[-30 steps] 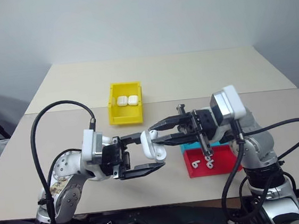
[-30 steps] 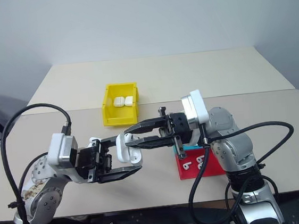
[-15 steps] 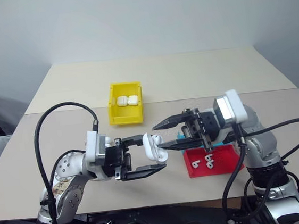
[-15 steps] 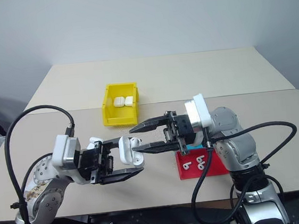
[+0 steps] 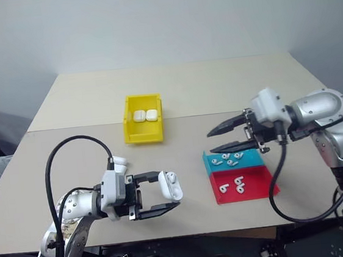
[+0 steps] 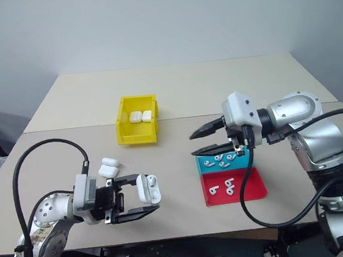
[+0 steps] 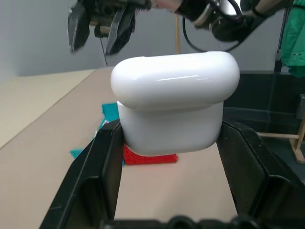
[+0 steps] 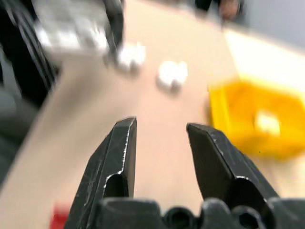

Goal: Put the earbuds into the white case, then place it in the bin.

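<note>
left gripper (image 5: 166, 198) low over the table's (image 5: 186, 90) near edge, clamped on a white case (image 5: 171, 185), glossy rounded shell, lid hinged partly up. 2 more cases (image 6: 109, 167) lie just behind it. yellow plastic bin (image 5: 142, 118) further back holds 2 cases. right gripper (image 5: 222, 137) empty, fingers parted narrow, above the teal-and-red tray (image 5: 245, 185) with small white earbuds (image 5: 227, 158) in both halves.
</note>
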You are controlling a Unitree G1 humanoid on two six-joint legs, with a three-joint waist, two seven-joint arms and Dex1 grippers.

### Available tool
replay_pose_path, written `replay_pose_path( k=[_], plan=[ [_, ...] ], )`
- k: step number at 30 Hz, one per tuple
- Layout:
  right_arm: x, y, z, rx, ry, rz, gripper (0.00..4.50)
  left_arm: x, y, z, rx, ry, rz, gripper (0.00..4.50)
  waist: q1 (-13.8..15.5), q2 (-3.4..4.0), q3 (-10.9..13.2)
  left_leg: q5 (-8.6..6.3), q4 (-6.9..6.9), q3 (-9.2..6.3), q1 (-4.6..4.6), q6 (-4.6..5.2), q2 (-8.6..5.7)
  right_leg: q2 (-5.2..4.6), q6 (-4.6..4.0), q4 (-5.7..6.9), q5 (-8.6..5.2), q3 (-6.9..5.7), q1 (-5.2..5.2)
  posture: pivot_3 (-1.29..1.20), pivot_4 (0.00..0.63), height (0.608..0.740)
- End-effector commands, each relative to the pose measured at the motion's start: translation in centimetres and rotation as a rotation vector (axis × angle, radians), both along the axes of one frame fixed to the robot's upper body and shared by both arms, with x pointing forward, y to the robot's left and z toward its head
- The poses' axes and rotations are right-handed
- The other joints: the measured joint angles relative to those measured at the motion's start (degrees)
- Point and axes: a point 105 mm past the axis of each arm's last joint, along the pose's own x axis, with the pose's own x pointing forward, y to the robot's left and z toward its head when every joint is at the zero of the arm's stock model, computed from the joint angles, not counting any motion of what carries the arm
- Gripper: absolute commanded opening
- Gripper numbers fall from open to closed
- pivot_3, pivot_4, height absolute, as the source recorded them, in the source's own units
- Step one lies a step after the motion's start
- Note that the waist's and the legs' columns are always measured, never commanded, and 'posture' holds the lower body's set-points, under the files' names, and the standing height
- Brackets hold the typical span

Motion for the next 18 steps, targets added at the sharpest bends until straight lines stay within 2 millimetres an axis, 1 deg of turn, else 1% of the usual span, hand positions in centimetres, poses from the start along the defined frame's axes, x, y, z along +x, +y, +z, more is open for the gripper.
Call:
replay_pose_path(
  k=[1,5,8,18],
  plan=[
    [2.1,-1.6,-1.1,-0.209,-0.041,-0.051,2.08,-0.6,0.0,0.5,0.005,-0.067,0.01,2.73,0.04,-0.01,0.01,0.0,-0.02,0.04,0.0,0.0,0.0,0.0,0.0,0.0,0.0,0.05,-0.04,0.0,0.15,0.74],
    [4.3,-2.7,-2.6,-0.378,-0.053,-0.08,2.08,-1.0,-0.4,0.1,0.001,-0.059,0.024,2.73,0.13,-0.01,0.01,0.0,-0.16,0.09,-0.02,0.0,0.0,0.0,0.0,-0.12,0.0,0.09,-0.08,0.0,0.15,0.74],
    [5.5,-3.6,-3.4,-0.465,-0.056,-0.103,2.08,-1.2,-0.6,0.0,0.001,-0.06,0.031,2.73,0.22,0.0,0.01,0.0,-0.25,0.12,-0.02,0.0,0.0,0.0,0.0,-0.23,0.01,0.09,-0.08,0.0,0.15,0.74],
    [6.4,-5.3,-4.8,-0.621,-0.059,-0.026,2.08,-1.5,-0.3,0.0,-0.002,-0.061,0.06,2.73,0.28,0.0,0.01,0.01,-0.4,0.17,-0.01,-0.01,0.0,-0.02,-0.02,-0.41,0.02,0.08,-0.07,0.0,0.15,0.74]
  ],
)
